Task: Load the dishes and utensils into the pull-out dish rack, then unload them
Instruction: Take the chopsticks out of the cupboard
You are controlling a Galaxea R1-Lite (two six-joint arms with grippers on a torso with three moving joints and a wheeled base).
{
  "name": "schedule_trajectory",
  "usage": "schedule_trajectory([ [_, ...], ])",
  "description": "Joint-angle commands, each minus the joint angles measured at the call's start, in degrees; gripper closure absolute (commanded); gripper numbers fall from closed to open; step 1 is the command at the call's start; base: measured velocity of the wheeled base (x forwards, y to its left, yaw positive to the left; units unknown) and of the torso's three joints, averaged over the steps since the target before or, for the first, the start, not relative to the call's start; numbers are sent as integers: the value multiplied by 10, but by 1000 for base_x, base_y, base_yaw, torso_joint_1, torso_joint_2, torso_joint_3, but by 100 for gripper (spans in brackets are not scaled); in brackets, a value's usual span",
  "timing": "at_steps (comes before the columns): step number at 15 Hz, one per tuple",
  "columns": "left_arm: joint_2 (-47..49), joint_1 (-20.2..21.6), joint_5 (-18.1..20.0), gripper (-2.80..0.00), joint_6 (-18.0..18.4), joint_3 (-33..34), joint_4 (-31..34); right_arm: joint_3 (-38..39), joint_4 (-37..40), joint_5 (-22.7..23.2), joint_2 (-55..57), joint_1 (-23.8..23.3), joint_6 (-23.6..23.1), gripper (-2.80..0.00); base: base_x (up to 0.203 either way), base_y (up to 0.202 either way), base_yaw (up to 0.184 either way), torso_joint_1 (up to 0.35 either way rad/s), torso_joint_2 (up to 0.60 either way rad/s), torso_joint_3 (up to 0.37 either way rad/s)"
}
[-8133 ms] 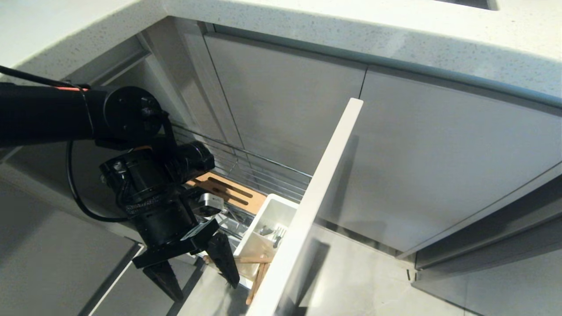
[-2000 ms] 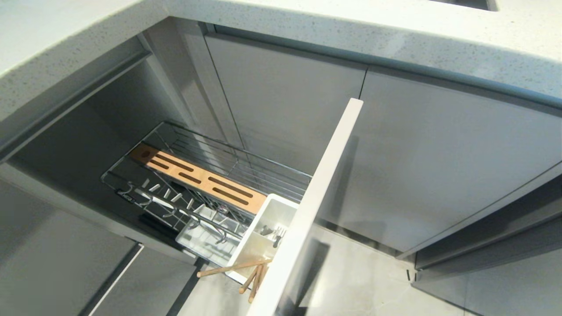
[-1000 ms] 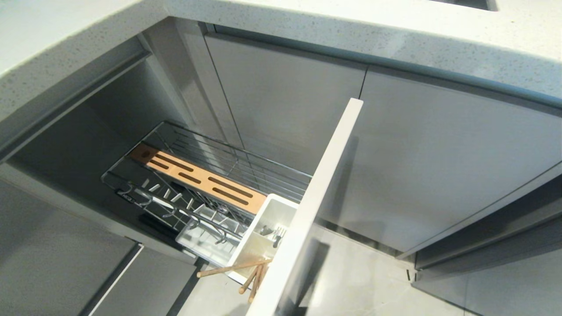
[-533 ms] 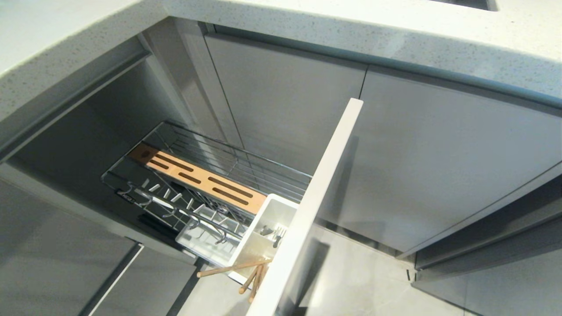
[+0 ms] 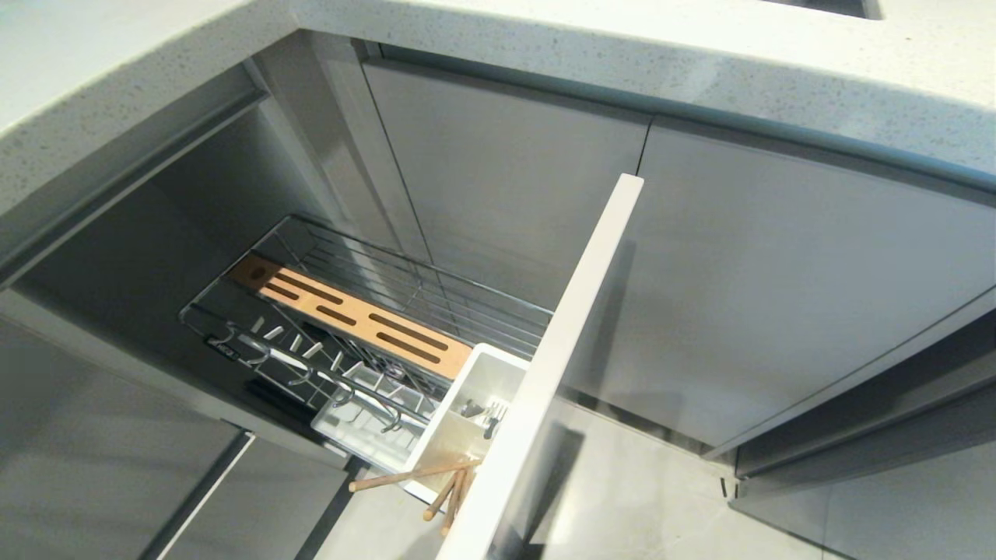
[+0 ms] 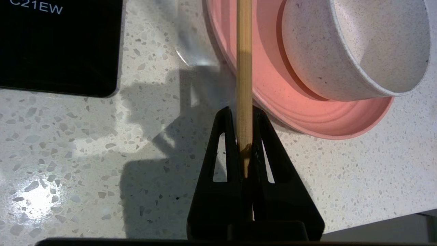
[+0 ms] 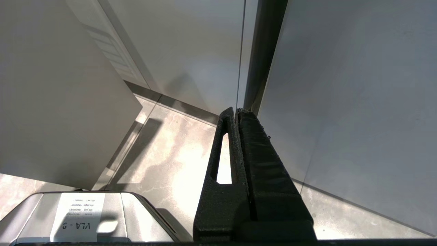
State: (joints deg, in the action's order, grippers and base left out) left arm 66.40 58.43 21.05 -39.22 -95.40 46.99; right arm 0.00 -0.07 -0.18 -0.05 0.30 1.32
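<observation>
Left pincer (image 6: 243, 116) is pinching one light-wood chopstick (image 6: 244, 61), hanging over the speckled table (image 6: 85, 143) just beside the pink plate (image 6: 307, 116); the white bowl (image 6: 355, 48) sits on that plate. Right pincer (image 7: 236, 112) is pressed together, holding nothing, parked in the air well above the floor (image 7: 170, 157) by grey cabinet doors (image 7: 358, 102). Pull-out dish rack (image 5: 366, 311) stands out of the cabinet; three more wooden sticks (image 5: 436, 482) lean out of its white caddy (image 5: 475, 404), metal cutlery (image 5: 486, 416) inside it.
</observation>
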Motion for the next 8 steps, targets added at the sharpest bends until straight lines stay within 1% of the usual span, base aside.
schedule_trajectory([
  [1,-2,1,-1,0,-3,-4,0,1,0,0,0,0,0,0,0,0,0,0,0,0],
  [4,-6,3,-5,0,-4,-13,0,1,0,0,0,0,0,0,0,0,0,0,0,0],
  [5,-8,5,-12,0,-5,-14,-2,1,0,0,0,0,0,0,0,0,0,0,0,0],
  [6,-8,4,-15,0,-13,-14,-2,1,0,0,0,0,0,0,0,0,0,0,0,0],
  [7,-8,0,-10,0,-26,-11,-1,1,0,0,0,0,0,0,0,0,0,0,0,0],
  [8,-8,-8,7,0,-35,-7,0,1,0,0,0,0,0,0,0,0,0,0,0,0],
])
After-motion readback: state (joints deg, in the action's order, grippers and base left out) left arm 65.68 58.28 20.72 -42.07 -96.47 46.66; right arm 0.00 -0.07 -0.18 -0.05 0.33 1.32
